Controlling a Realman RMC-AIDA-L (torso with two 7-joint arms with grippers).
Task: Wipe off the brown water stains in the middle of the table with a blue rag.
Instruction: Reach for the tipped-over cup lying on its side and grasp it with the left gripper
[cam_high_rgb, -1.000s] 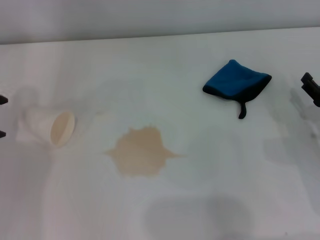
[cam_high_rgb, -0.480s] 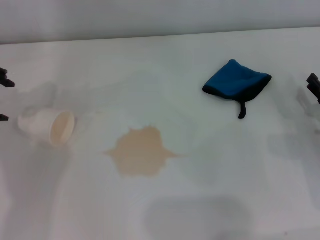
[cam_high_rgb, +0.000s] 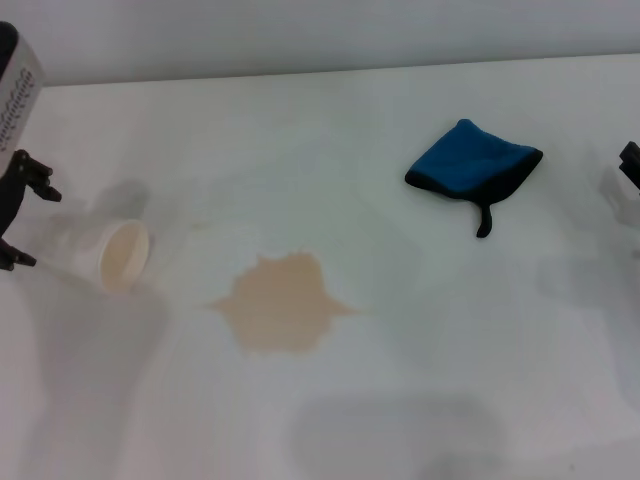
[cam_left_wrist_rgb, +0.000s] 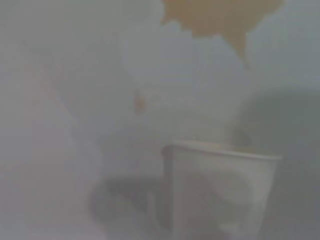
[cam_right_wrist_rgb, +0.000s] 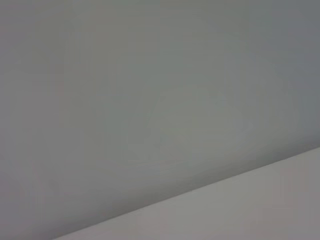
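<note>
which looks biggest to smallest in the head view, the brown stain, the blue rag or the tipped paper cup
1. brown water stains, the widest patch.
2. blue rag, a little smaller; it lies farther from the camera, so its real size may be closer to the stain's.
3. paper cup, clearly smallest, lying on its side.

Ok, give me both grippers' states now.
Left gripper: open, empty, beside the tipped cup.
Right gripper: at the table's right edge, state cannot be told.

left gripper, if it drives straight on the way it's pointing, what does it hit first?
Most likely the tipped white paper cup. The left gripper, fingers open at the table's left edge, faces it, and the left wrist view has the cup dead ahead, brown water stains beyond. Depth is unclear.
</note>
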